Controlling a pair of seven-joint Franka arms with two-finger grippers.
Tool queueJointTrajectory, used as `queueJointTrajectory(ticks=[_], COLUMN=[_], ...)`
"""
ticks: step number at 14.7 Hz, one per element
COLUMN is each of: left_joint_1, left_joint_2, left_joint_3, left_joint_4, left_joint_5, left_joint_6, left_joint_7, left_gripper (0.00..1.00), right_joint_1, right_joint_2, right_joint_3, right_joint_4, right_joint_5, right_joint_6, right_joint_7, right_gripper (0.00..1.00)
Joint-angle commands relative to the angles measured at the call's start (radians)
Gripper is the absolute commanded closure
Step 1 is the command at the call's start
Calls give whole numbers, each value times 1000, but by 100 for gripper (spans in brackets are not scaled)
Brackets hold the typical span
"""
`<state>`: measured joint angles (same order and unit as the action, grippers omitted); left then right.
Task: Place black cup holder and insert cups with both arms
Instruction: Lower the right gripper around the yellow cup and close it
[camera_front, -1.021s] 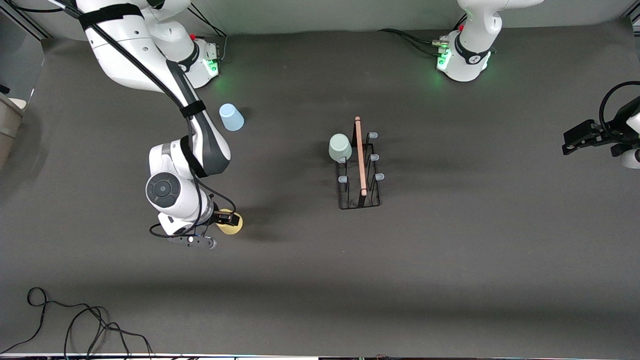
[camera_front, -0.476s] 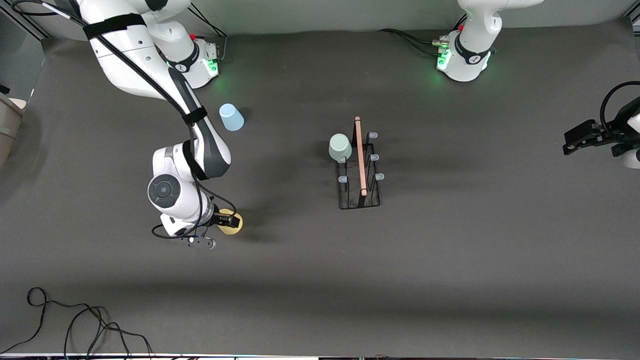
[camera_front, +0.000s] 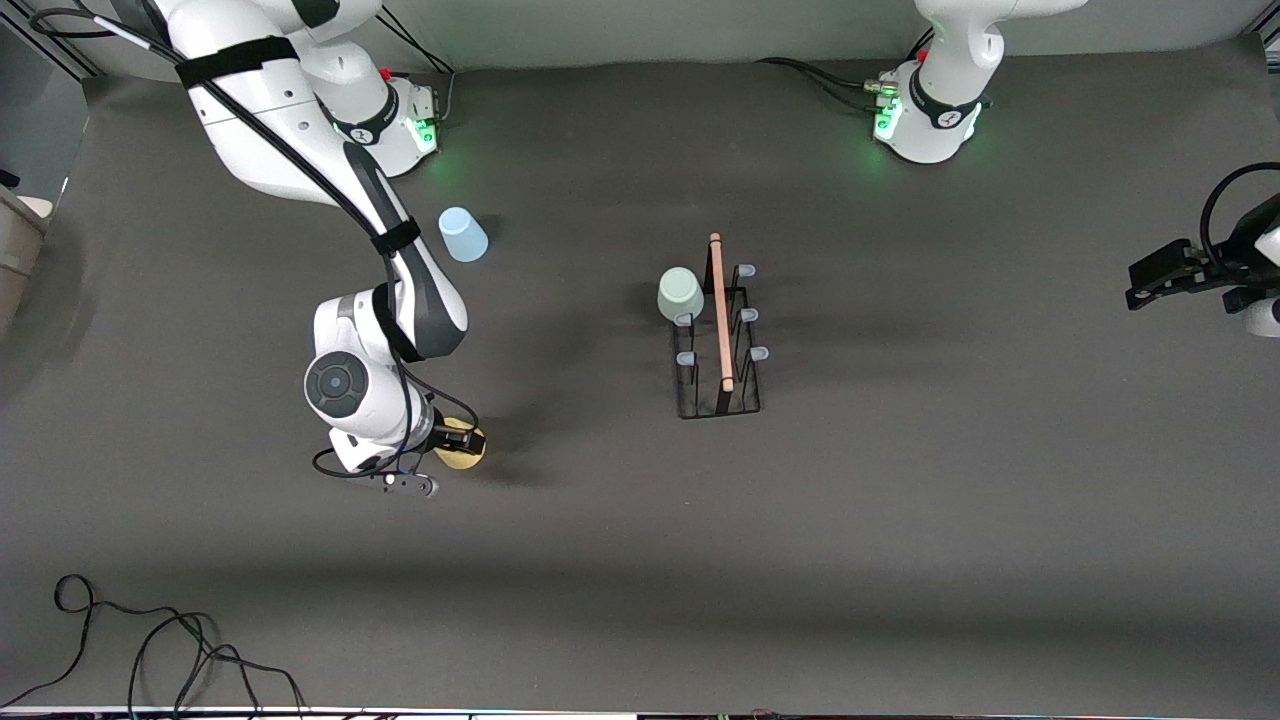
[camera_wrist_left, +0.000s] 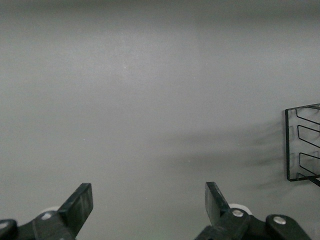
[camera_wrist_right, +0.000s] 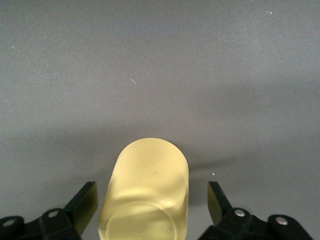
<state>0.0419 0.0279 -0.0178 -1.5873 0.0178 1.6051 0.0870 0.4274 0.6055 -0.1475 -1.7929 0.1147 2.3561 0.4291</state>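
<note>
Caught the right claw (camera_front: 455, 440) low at the yellow cup (camera_front: 466, 452), toward the right arm's end of the table (camera_front: 900, 550) and nearer to the front camera than the light blue cup (camera_front: 462, 234). Compared with a second before: found the right wrist slid a little toward the black cup holder (camera_front: 718, 330), bringing the claw further onto the yellow cup and covering more of it from above. Confirmed through the right wrist view: claw (camera_wrist_right: 152, 200) parted wide, one finger on each side of the yellow cup (camera_wrist_right: 150, 190), a strip of bare table showing on both sides, nothing gripped yet. Could not tell whether that cup stood or lay on its side. Noticed no shift in the cup itself, nor in the holder, standing mid-table with the grey-green cup (camera_front: 680, 294) already seated on the prong farthest from the front camera, on the right arm's side of the wooden rod. Left the light blue cup untouched on the table near the right arm's base. Saw the left claw (camera_front: 1150, 280) waiting at its own end of the table, unmoved, fingers spread and empty (camera_wrist_left: 149, 200), with a corner of the holder (camera_wrist_left: 302, 145) at the edge of its view. Judged the approach finished and the squeeze due next; reckoned two cups yet to be hung.
</note>
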Motion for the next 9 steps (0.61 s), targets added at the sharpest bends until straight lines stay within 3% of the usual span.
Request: queueJointTrajectory(ticks=[1, 2, 4, 9], left_joint_1=[1, 1, 1, 1], left_joint_2=[-6, -6, -6, -6], left_joint_3=[2, 4, 4, 4], left_joint_4=[-2, -2, -2, 0], left_joint_5=[2, 2, 2, 2], left_joint_6=[-1, -1, -1, 2], left_joint_7=[0, 2, 0, 0], left_gripper=[0, 0, 0, 0], right_joint_1=[-1, -1, -1, 1], right_joint_2=[-1, -4, -19, -116], right_joint_3=[3, 3, 3, 5], right_joint_4=[-2, -2, -2, 58], right_joint_5=[22, 22, 22, 61], right_joint_6=[15, 12, 0, -179], right_joint_7=[-29, -29, -29, -17], right_gripper=[50, 67, 84, 91])
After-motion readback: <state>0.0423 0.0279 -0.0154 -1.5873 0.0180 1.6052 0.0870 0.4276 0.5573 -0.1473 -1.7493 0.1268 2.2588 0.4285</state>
